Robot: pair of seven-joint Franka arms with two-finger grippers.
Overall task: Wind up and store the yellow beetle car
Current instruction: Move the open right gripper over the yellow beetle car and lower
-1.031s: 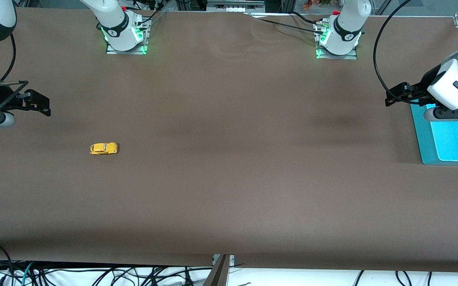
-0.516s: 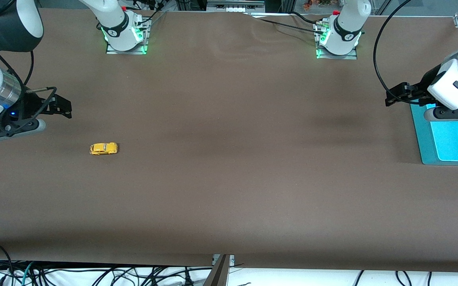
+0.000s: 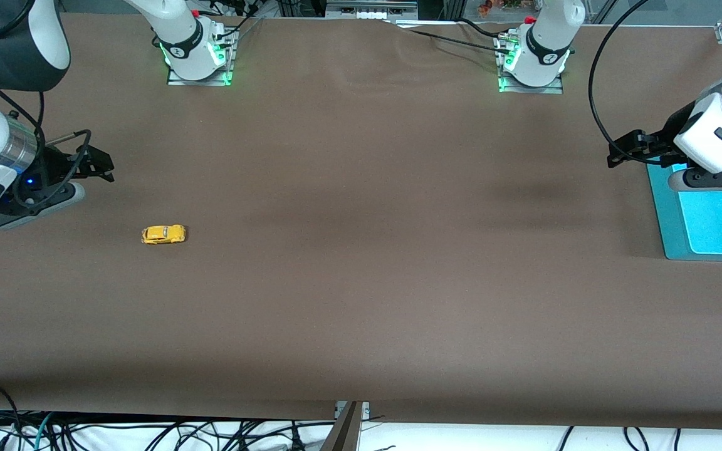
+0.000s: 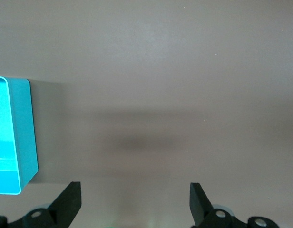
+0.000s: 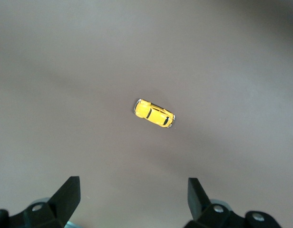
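Note:
The yellow beetle car point(image 3: 163, 234) stands on its wheels on the brown table cloth toward the right arm's end; it also shows in the right wrist view point(image 5: 154, 113). My right gripper point(image 3: 96, 167) hangs open and empty in the air over the cloth, near the car but apart from it; its open fingertips frame bare cloth in the right wrist view point(image 5: 132, 190). My left gripper point(image 3: 624, 151) is open and empty, up in the air beside the teal box point(image 3: 706, 216), and waits there; the left wrist view shows its gripper point(image 4: 134, 194) over bare cloth.
The teal box sits at the left arm's end of the table, its corner showing in the left wrist view point(image 4: 23, 137). The arm bases point(image 3: 198, 56) stand along the table's edge farthest from the front camera. Cables hang past the edge nearest to it.
My right arm has swung in over the table toward the car, the gripper ending closer to it. The car and the left arm have not moved.

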